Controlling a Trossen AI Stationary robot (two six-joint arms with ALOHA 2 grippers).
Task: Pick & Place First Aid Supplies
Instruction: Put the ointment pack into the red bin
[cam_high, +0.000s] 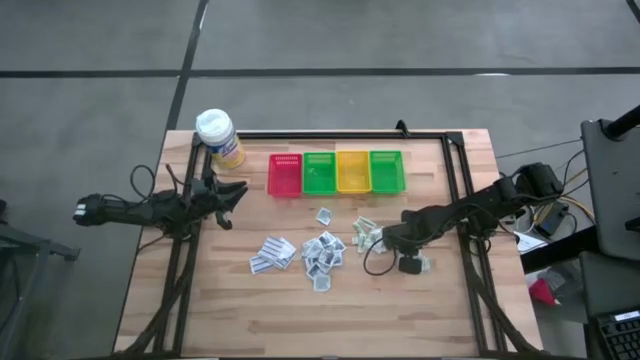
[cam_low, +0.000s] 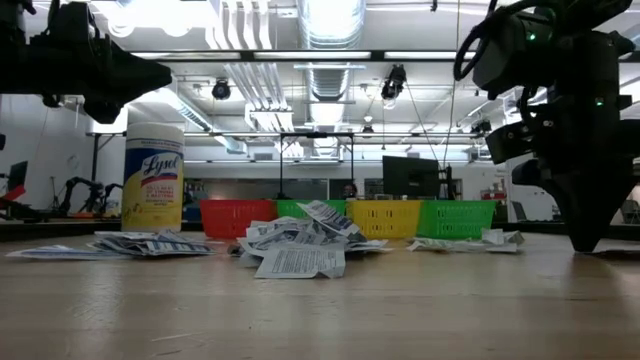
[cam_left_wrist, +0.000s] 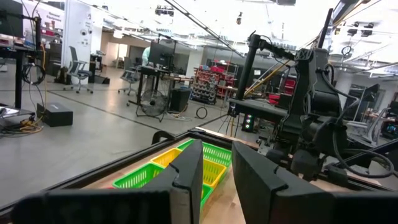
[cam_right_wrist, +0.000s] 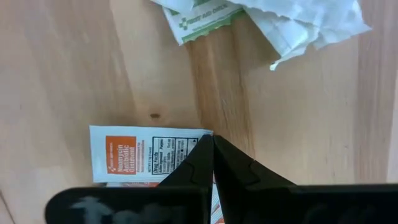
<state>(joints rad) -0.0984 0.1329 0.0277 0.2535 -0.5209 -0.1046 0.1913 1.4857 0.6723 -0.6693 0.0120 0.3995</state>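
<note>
Several first aid supplies, small white sachets, lie in loose heaps (cam_high: 320, 250) (cam_low: 300, 242) on the middle of the wooden table. One white sachet with an orange panel (cam_right_wrist: 146, 154) (cam_high: 423, 264) lies on another at the right. My right gripper (cam_right_wrist: 212, 138) (cam_high: 408, 263) (cam_low: 585, 245) stands over it pointing down, shut at its edge. My left gripper (cam_left_wrist: 217, 155) (cam_high: 235, 192) waits at the table's left, held level, open with nothing between its fingers. My right gripper comes from above, pointing down, and its shut fingertips meet at the sachet's short edge (cam_right_wrist: 202, 138), close to a corner. The fingers hide how much of that edge lies between them. The sachet lies flat on another sachet.
Red, green, yellow and green bins (cam_high: 335, 172) (cam_low: 340, 215) stand in a row at the table's far side. A yellow wipes bottle with a white cap (cam_high: 218, 138) (cam_low: 152, 175) stands at the far left. A green-print sachet and a crumpled white wrapper (cam_right_wrist: 292, 18) lie near my right gripper.
</note>
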